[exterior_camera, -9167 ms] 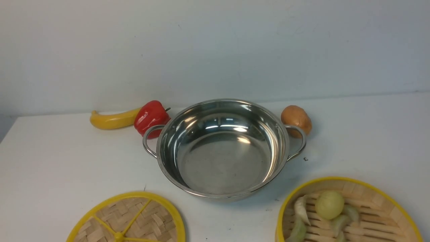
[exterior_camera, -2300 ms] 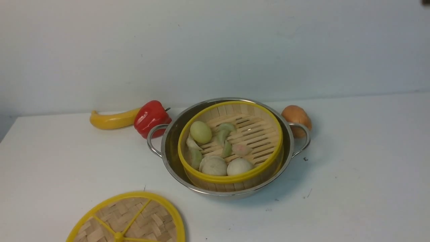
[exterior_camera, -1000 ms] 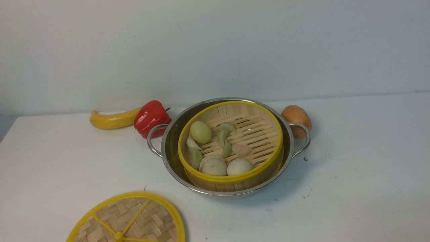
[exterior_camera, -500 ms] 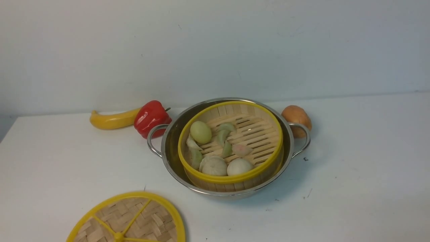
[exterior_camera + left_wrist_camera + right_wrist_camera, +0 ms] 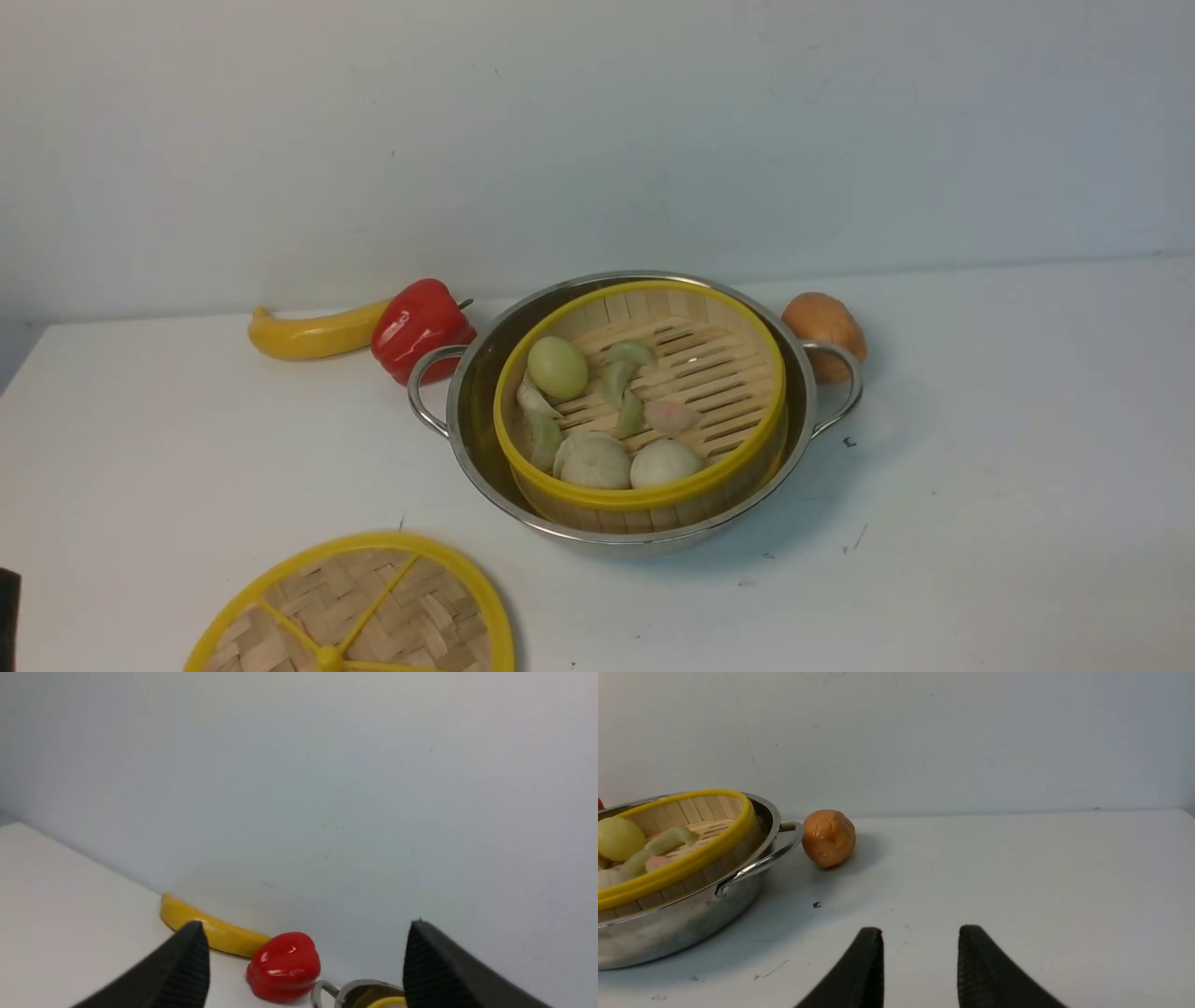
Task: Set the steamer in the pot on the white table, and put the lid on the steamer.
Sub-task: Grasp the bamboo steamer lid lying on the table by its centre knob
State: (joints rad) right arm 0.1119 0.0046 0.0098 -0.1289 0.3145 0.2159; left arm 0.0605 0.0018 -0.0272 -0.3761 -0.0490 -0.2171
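The steamer (image 5: 711,366), a bamboo basket with a yellow rim, sits inside the shiny pot (image 5: 470,411) on the white table (image 5: 980,485). Dumplings and buns lie on its slatted floor. The lid (image 5: 373,611), a woven disc with yellow spokes, lies flat at the table's near left, cut off by the front view's edge. My left gripper (image 5: 306,931) is open and empty, pointing towards the pot's left handle (image 5: 327,990). My right gripper (image 5: 920,931) is open and empty above bare table, to the right of the pot (image 5: 668,933) and steamer (image 5: 691,809).
A yellow banana (image 5: 313,334) and a red pepper (image 5: 420,327) lie behind the pot's left handle. A brown round onion (image 5: 822,327) rests against the right handle. A grey wall stands behind the table. A dark piece of my left arm (image 5: 7,616) shows at the left edge.
A dark piece of my left arm has come into the front view's lower left corner. The pot, steamer and lid have not moved.
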